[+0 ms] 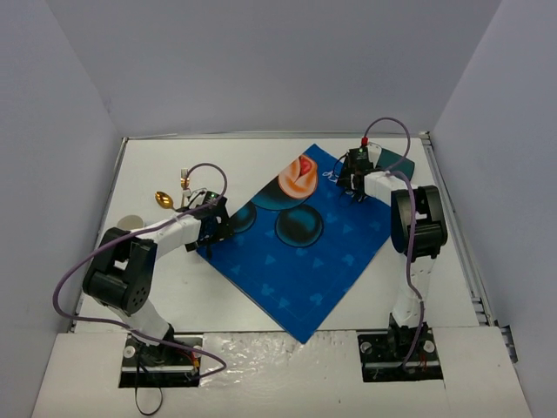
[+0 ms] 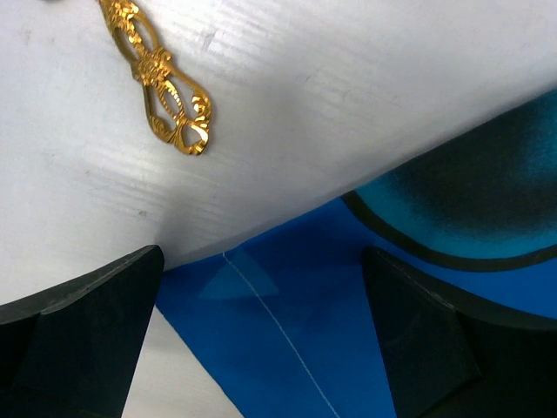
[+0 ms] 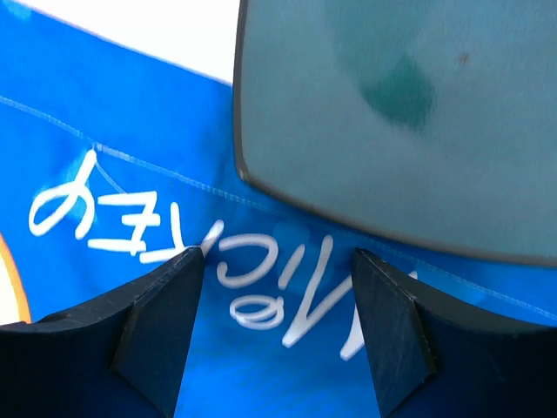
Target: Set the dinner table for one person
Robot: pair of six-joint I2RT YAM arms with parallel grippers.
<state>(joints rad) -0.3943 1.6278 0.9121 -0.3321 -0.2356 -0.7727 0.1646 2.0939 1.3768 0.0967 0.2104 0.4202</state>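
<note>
The surface (image 1: 252, 161) is a big flat white rectangle with a thin metal rim. It fills the floor of the white-walled booth and lies under everything else. Up close it looks faintly ribbed, like corrugated plastic sheet.

A blue cloth mat (image 1: 322, 261) lies on it at an angle, so it sits like a diamond. It is printed with dark round shapes ringed in turquoise and an orange patch near its far corner. There is a line of stitching along the hem and loopy white lettering near one edge.

The left gripper (image 2: 261, 257) hangs low over the mat's left corner. Its blunt matte black fingers (image 2: 96, 322) are spread wide with nothing between them. Just beyond that corner lies a gold spoon (image 1: 163, 198), shiny, with a smooth oval bowl. The left wrist view shows an ornate pierced gold handle end (image 2: 165, 100), all scrolls and beading, flat on the white sheet and clear of the cloth. Left of the spoon, half hidden by the arm, is a pale grey round disc (image 1: 128, 224).

The right gripper (image 3: 277, 257) hovers over the lettered far edge of the mat. Its jaws stand apart and pinch nothing. Right beside it is a dark teal plate (image 3: 400, 113), glossy and squarish with rounded corners and a thin darker rim. From the right wrist, its edge overlaps the mat's border.
</note>
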